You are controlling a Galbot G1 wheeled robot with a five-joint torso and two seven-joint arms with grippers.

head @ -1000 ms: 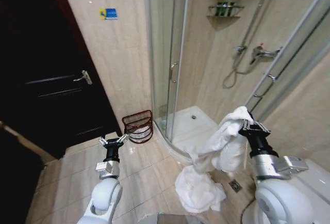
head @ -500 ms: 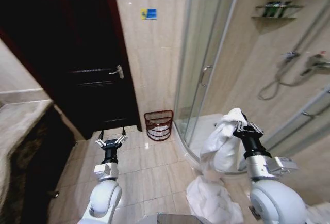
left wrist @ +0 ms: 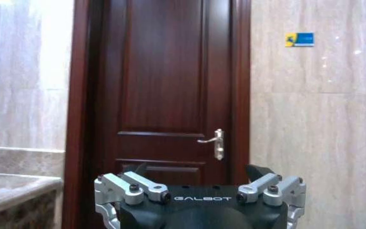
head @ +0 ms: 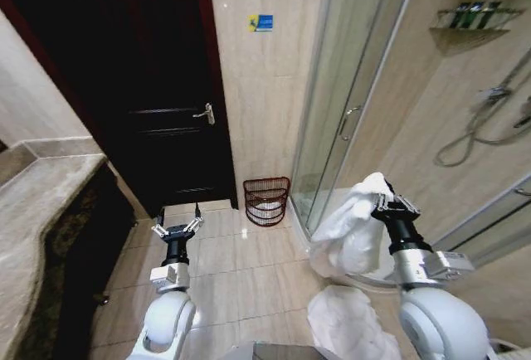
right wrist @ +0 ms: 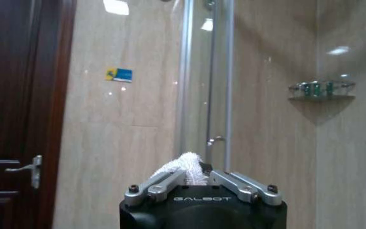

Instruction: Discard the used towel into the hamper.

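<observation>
Right gripper (head: 388, 203) pinching white towel (head: 348, 231), held raised; left gripper (head: 177, 229) spread, empty; hamper (head: 266, 201) on floor between door (head: 158, 94) and shower.

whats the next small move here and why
Probably drive the base a little closer to the hamper. The right gripper is shut on the white towel, held up well short of the basket against the wall beside the shower door. The left gripper hangs open and empty.
</observation>
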